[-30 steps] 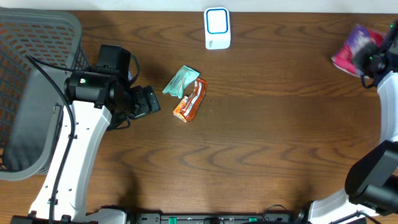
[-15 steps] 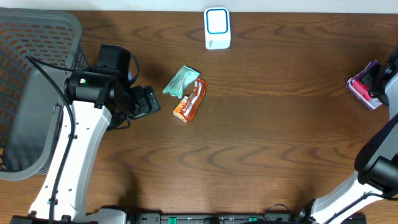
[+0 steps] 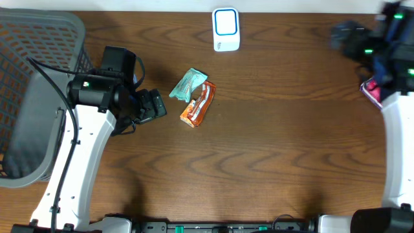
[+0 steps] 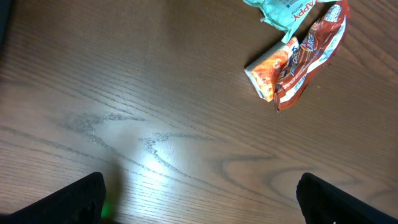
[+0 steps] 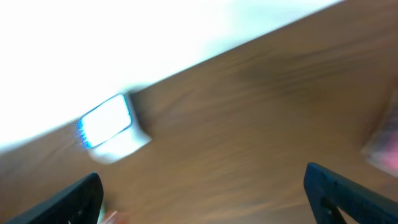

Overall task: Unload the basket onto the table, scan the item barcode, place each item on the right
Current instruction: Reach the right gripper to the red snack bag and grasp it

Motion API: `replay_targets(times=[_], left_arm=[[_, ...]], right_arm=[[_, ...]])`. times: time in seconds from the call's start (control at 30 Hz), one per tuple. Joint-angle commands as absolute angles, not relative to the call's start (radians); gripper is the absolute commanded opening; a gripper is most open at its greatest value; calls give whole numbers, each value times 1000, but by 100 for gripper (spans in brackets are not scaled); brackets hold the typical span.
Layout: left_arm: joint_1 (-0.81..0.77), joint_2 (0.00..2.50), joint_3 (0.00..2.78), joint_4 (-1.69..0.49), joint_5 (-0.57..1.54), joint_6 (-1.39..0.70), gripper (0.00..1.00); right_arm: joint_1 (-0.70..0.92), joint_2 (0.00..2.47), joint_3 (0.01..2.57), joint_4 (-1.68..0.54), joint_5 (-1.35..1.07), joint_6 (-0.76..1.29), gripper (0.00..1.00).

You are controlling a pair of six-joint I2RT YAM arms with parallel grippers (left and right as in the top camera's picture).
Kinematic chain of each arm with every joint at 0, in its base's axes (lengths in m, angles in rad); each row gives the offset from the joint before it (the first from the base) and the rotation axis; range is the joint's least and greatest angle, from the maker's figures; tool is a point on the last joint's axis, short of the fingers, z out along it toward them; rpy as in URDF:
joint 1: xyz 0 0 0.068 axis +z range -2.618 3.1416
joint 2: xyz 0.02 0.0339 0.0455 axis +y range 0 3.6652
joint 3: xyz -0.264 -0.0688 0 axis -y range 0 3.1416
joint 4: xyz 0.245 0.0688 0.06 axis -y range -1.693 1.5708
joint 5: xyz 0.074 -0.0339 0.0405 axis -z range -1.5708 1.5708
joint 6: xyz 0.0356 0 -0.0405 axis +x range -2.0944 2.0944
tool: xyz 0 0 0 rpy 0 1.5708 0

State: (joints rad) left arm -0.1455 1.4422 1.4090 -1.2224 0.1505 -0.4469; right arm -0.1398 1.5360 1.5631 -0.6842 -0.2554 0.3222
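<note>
Scanning unit: the white scanner [image 3: 226, 29] with the blue-rimmed face sits at top centre of the overhead frame, near the far edge of the brown wood surface [image 3: 278, 149]. It's also a bright blur at the left of the right wrist view.

Pink item: a pink packet [image 3: 370, 90] lies on the surface at the far right edge of the overhead frame, partly tucked under the right arm [image 3: 391, 110]. Nothing is gripping it, and it's well apart from the scanner.

Middle pile: a teal packet [image 3: 187, 84] and an orange wrapper [image 3: 198, 103] lie touching each other a bit left of centre, teal one up and to the left. The left wrist view shows them in its upper right corner.

Left gripper [image 4: 199, 186]: the fingers [image 4: 74, 199] are spread wide with only bare wood between them. From overhead it sits just left of the middle pile and isn't touching it.

Right gripper [image 5: 202, 180]: the fingers [image 5: 68, 202] are wide too and hold nothing. That whole view is really smeary, with just a pink blur at its right edge.

Right arm, overhead: blurry in the upper right corner, so can't make out the fingers from there.

Basket: a grey mesh basket [image 3: 26, 77] fills the left edge of the overhead frame.
</note>
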Motion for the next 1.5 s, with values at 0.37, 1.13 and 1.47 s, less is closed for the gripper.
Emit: replay_targets(times=[0.37,1.13,1.47], left_arm=[[-142,1448,1416,-1223,141,-438,98],[-142,1448,1415,-1223,141,-438,98],[-142,1448,1416,-1223,141,-438,98]], right_arm=[[406,1893,1547,-731,-450,434,72],[601,1972,1733,-859,-104,475,73],[694,2071,1705,-734,64,554,69]])
